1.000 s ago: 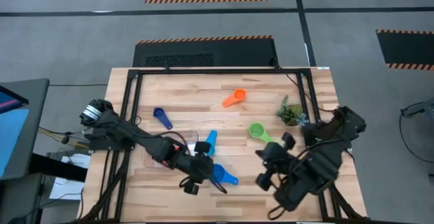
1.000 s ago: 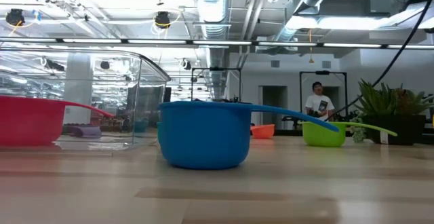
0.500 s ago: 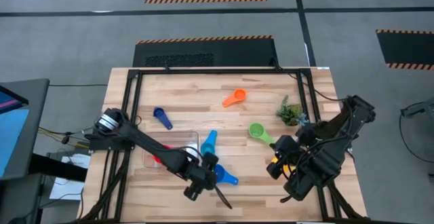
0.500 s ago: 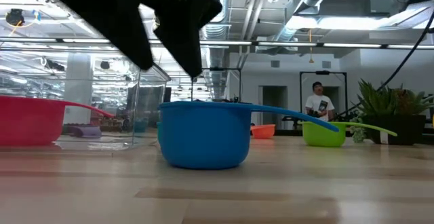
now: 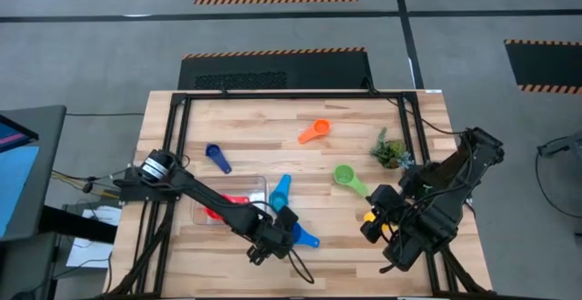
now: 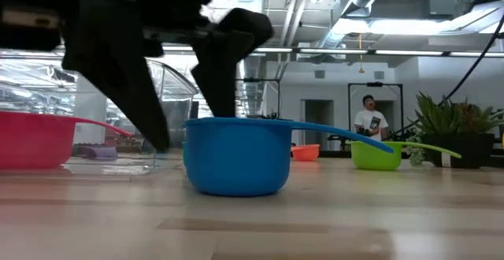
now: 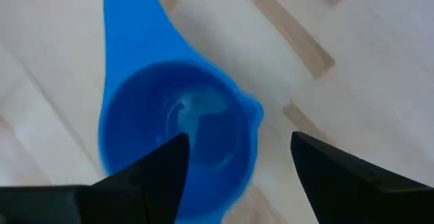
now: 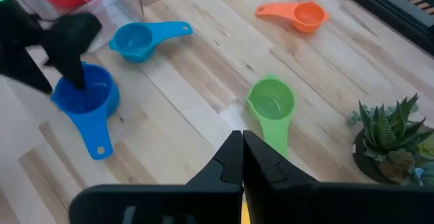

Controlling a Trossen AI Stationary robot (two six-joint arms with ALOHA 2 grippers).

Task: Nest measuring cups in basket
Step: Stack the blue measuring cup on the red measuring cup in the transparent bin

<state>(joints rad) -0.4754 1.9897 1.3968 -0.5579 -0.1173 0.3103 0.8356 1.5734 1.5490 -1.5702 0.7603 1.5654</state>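
Observation:
A blue measuring cup [image 5: 296,235] stands upright on the table near its front edge, handle toward the right. My left gripper [image 5: 273,236] is open over it, pointing steeply down. One finger [image 7: 159,173] reaches into the bowl and the other [image 7: 339,176] stands outside the wall [image 7: 254,125]; no touch shows. A red cup [image 5: 218,209] lies in the clear basket [image 5: 264,191]. Light-blue [image 5: 280,189], dark-blue [image 5: 216,157], orange [image 5: 315,131] and green [image 5: 346,175] cups lie on the table. My right gripper [image 8: 242,149] is shut and holds nothing, raised at the near right.
A small leafy plant [image 5: 389,150] stands near the table's right edge, beyond the green cup. The basket's clear wall [image 6: 161,110] rises just left of and behind the blue cup [image 6: 236,154]. A person [image 6: 368,120] stands far back in the room.
My left gripper has come down onto the blue cup and rolled about its own axis, so its fingers now straddle the cup's wall. My right gripper has drawn back a little toward the table's right edge. The blue cup has stayed where it was.

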